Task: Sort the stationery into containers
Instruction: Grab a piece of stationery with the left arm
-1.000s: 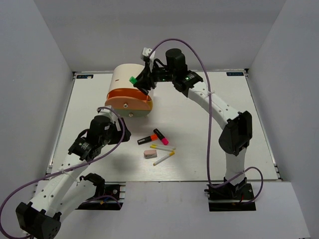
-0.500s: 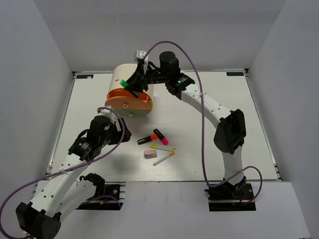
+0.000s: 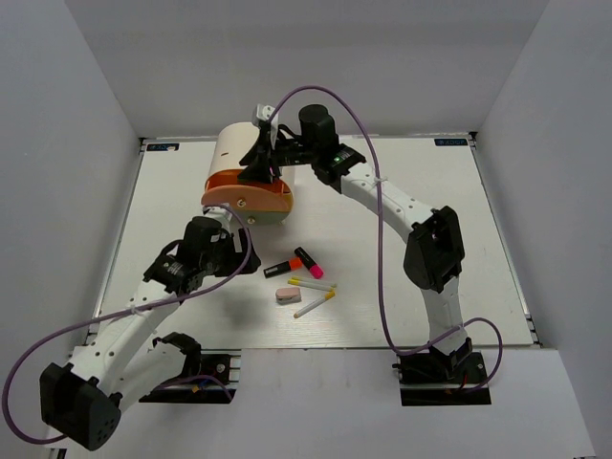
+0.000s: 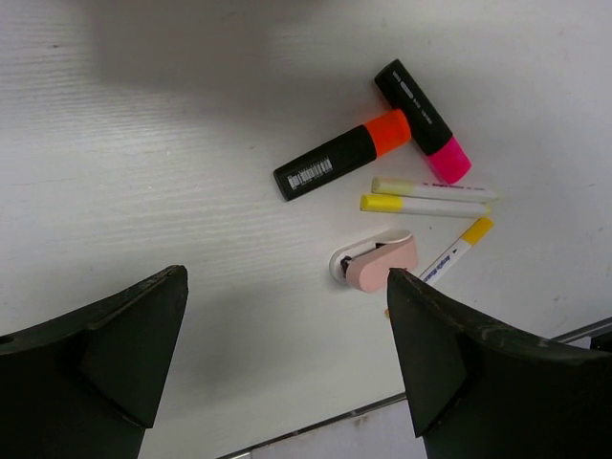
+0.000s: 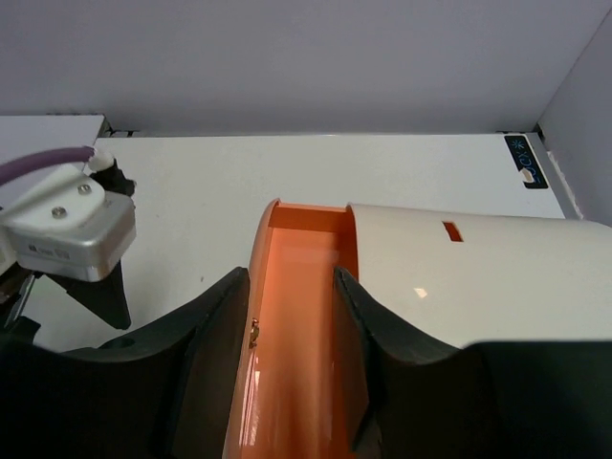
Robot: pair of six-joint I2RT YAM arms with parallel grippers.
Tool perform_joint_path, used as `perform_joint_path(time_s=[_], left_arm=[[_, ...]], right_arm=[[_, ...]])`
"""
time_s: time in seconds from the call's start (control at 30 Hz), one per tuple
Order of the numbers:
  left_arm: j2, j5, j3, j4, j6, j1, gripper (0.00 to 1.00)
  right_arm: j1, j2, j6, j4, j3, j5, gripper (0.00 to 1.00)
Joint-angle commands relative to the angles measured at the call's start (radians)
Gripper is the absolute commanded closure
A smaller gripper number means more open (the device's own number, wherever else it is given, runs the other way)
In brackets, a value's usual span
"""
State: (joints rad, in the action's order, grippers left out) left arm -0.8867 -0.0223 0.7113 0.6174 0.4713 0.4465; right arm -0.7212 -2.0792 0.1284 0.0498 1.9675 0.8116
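As the right arm stretches forward, right gripper half-open, empty, orange drawer beneath, a wrist view shows left gripper gaping, empty.

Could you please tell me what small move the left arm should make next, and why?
Probably lower the left pincer toward the orange-ended highlighter: its jaws stand wide open and empty, the highlighter lies loose on the table just ahead, and the orange drawer stands open.
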Motion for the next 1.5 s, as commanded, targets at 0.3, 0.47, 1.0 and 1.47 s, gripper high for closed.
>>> perform_joint_path(time_s=[0.3,0.47,1.0,1.47], left_arm=[[-0.106,-0.133,0.068,-0.065,-0.135,0.015,0.13],[-0.21,-0.153,0.103,-0.065,-0.207,0.067,0.28],[-0.511,0.159,0.217,-0.142,-0.402,0.308,0.22],[-0.715,0.114,0.306,-0.216,-0.534,0.327,0.33]], right_arm=[[0.025,0.128,-0.012,0.018,-0.044,-0.093,0.63],[0.117,0.315,-0.067,-0.01,-0.234,-0.242,1.0],[0.419,0.616,-0.019,-0.113,-0.779,-0.212,0.72],[0.474,0.663,-0.032,-0.116,-0.857,-0.146,0.72]])
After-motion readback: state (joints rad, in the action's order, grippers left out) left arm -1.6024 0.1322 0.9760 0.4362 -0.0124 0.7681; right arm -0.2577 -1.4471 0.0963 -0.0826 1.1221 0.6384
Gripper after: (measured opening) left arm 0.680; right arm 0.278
